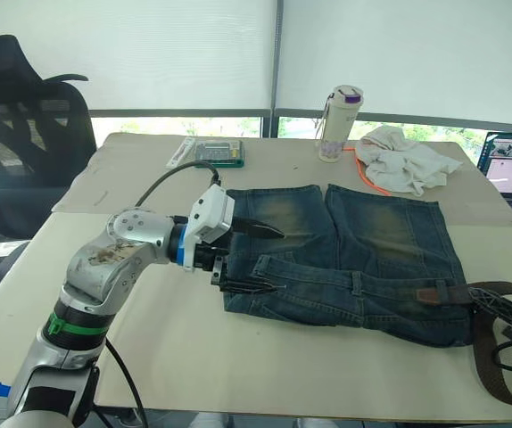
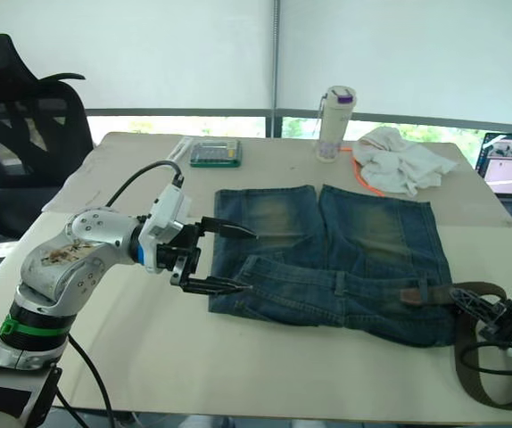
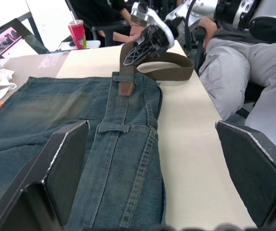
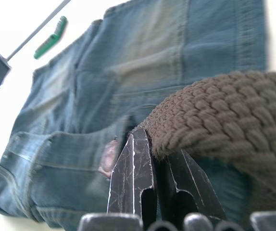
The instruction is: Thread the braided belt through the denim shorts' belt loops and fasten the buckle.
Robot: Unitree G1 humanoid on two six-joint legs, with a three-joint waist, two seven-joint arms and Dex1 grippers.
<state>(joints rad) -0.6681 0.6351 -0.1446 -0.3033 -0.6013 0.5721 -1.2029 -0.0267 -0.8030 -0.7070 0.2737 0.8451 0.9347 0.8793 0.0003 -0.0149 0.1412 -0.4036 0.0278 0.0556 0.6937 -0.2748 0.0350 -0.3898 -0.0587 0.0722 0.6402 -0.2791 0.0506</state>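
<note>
Denim shorts (image 1: 354,259): flat on the desk (image 1: 194,357), waistband toward the robot.
Braided belt (image 1: 492,357): looped at the shorts' right end, its tip on the waistband.
Left gripper (image 1: 269,259): fingers spread, empty, at the waistband's left end.
Right gripper (image 4: 158,159): wrist view shows it clenched on the belt's weave.
Belt loops (image 3: 113,128): left wrist view shows one unthreaded.

No readable text, labels, brands, numbers or signs on anything
</note>
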